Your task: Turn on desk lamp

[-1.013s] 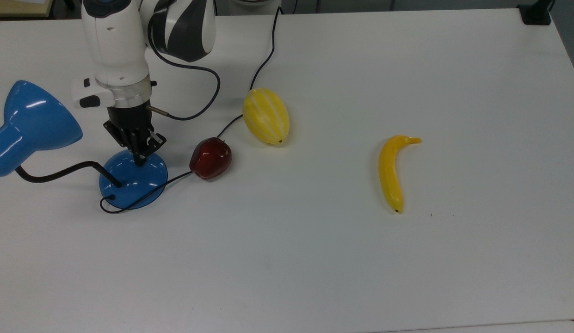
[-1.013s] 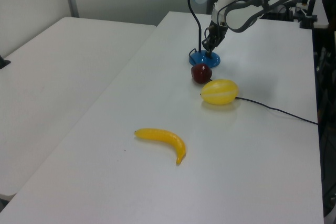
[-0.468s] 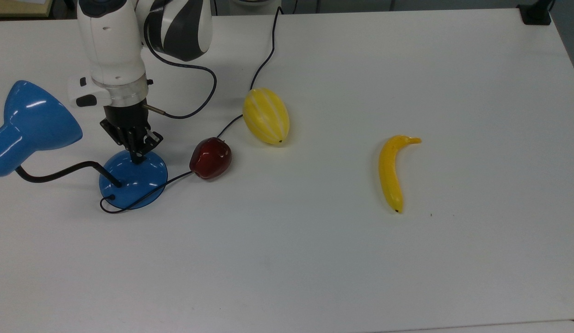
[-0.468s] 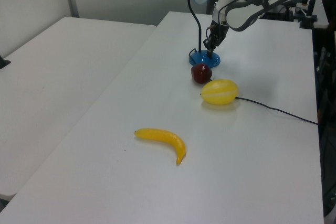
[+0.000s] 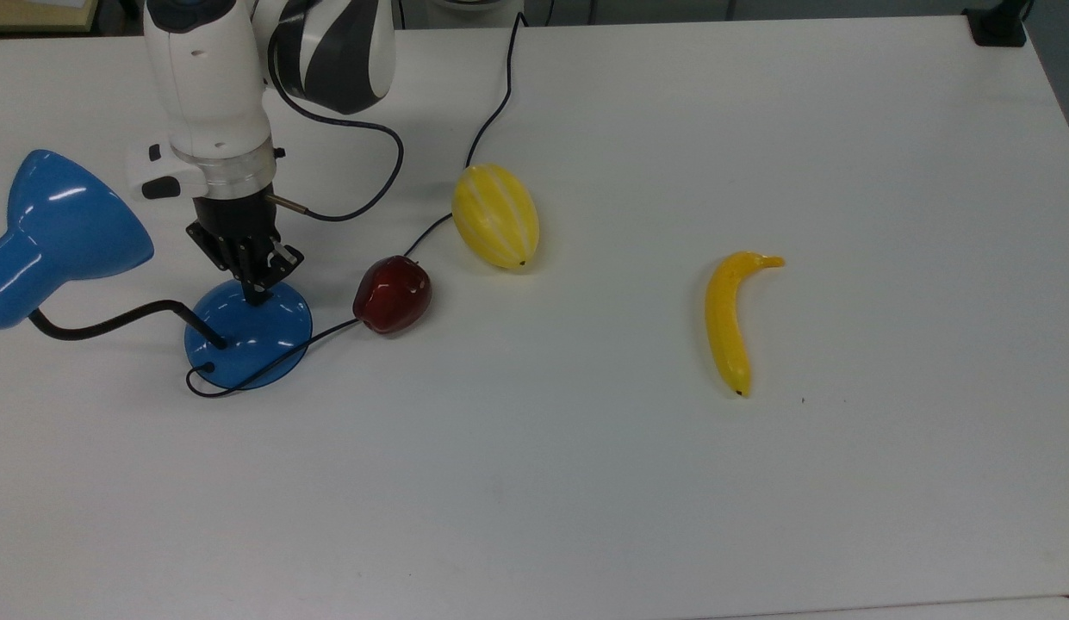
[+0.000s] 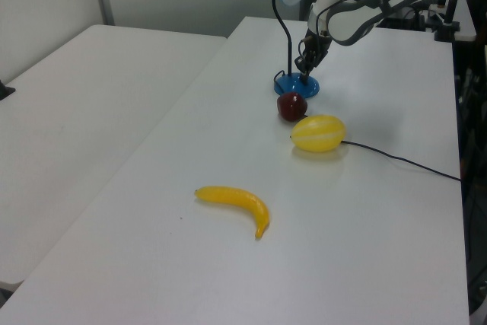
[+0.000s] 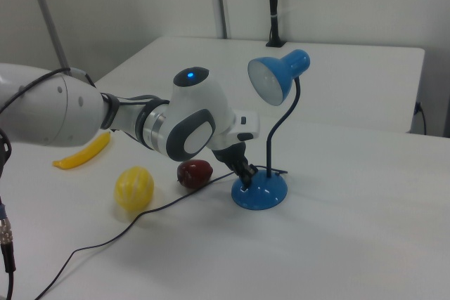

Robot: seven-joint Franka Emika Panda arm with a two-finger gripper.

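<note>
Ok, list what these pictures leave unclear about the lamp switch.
- Switch on the desk lamp base: in the top view the end effector covers it.
- Contact with the base: left view too small to tell.
- Bulb lit or not: right view's shade interior looks pale, unclear.

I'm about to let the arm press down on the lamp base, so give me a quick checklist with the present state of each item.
1. Gripper over the desk lamp base, at its far edge in the top view: ok.
2. Fingers together for pressing: ok.
3. Tip exactly on the switch: cannot tell, the gripper hides it.
4. Lamp upright, base flat on the table: ok.
5. Apple apart from the base: ok.
6. Shade lit: not ok, no glow in the right view.
</note>
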